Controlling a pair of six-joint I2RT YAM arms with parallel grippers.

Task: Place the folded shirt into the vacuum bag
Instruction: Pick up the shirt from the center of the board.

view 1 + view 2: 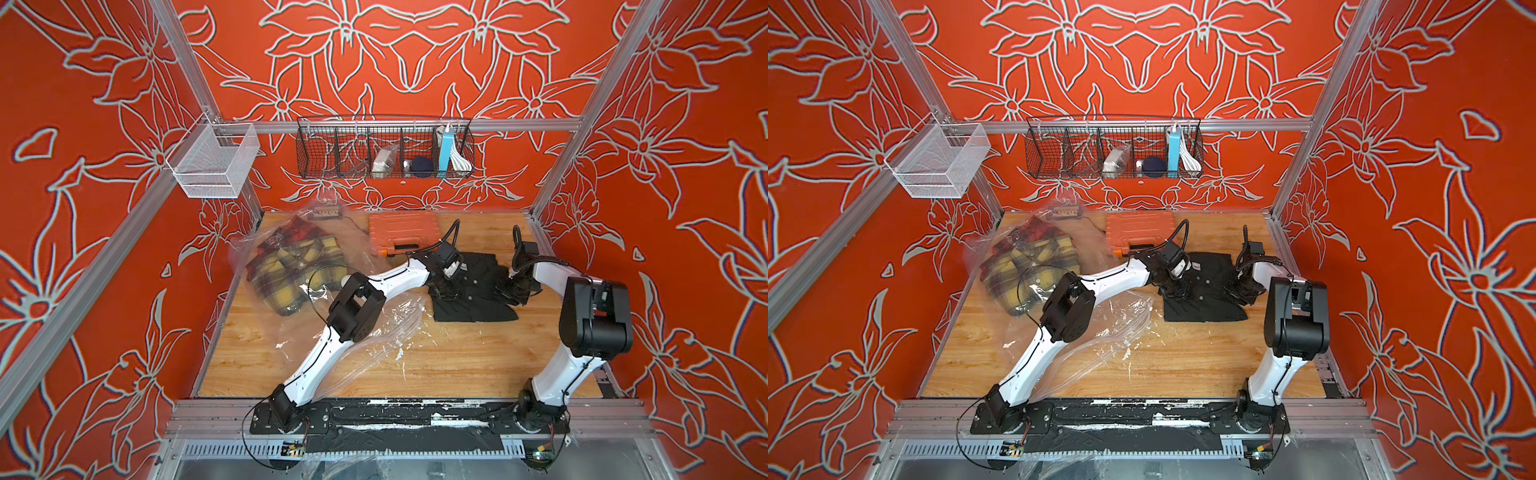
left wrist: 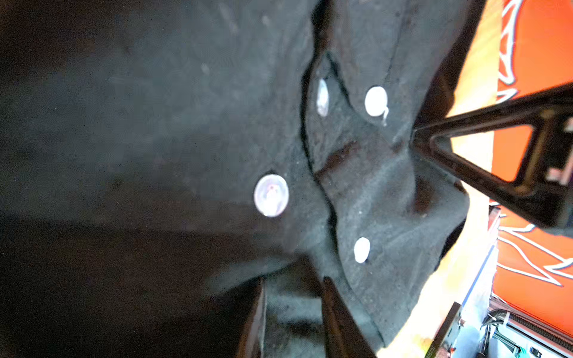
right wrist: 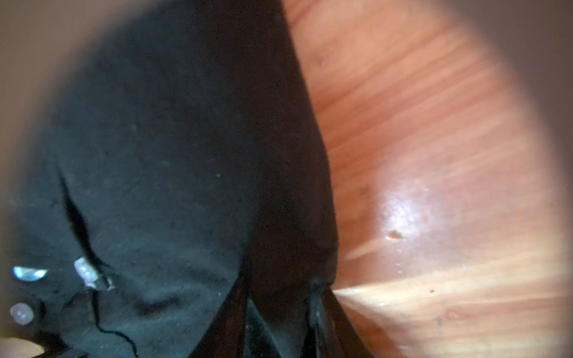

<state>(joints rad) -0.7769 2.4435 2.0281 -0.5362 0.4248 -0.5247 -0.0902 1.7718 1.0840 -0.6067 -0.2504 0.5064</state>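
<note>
Right wrist view: right tool [image 3: 279, 294] pinches folded black shirt [image 3: 186, 155] | left tool [image 2: 293, 291] grips its other side | vacuum bag [image 1: 386, 328] near.

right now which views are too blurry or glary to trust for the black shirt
Right wrist view: edges fogged by a brownish vignette, black shirt soft, glare patch on the wooden table. Left wrist view: much of the shirt sinks into dark blur, white buttons readable. In both top views: sharp, evenly lit, only streaky reflections on the vacuum bag.

Matt black cloth shirt [image 1: 473, 309], glossy plastic vacuum bag [image 1: 376, 330], smooth wooden tabletop [image 1: 457, 365]
</note>
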